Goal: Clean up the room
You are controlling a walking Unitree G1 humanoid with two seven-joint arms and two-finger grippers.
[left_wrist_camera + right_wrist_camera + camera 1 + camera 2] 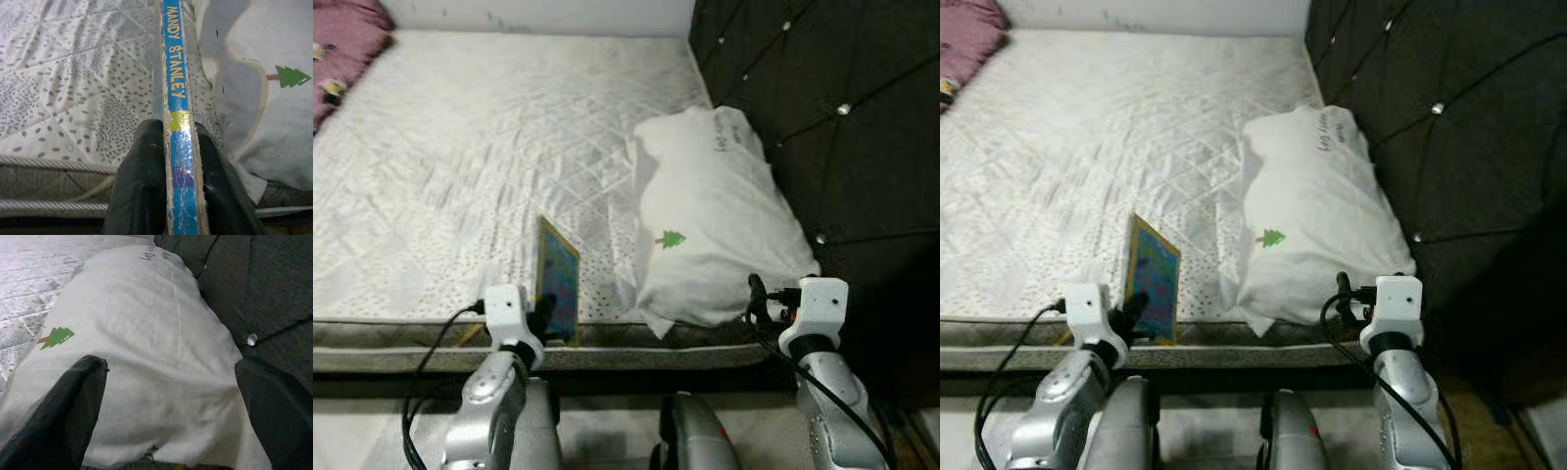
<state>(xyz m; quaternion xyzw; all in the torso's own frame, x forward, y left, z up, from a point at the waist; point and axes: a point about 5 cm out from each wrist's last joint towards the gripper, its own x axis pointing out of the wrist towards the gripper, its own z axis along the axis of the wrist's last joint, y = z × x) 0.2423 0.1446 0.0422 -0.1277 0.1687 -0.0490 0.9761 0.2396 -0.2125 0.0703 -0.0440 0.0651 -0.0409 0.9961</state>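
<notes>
A thin picture book [558,278] with a blue spine reading "Mandy Stanley" [175,88] stands upright on its edge at the near edge of the mattress [460,157]. My left gripper [546,315] is shut on the book's near end, one black finger [141,186] on each side of the spine. A white pillow [715,215] with a small green tree print lies to the right against the headboard. My right gripper [760,294] hovers at the pillow's near end, open, its fingers [73,406] spread wide over the pillowcase [156,347] with nothing between them.
A dark tufted headboard [822,117] rises along the right side of the bed. A pink blanket [347,39] is bunched at the far left corner, with small figures on it. The mattress edge [607,357] runs just before my arms.
</notes>
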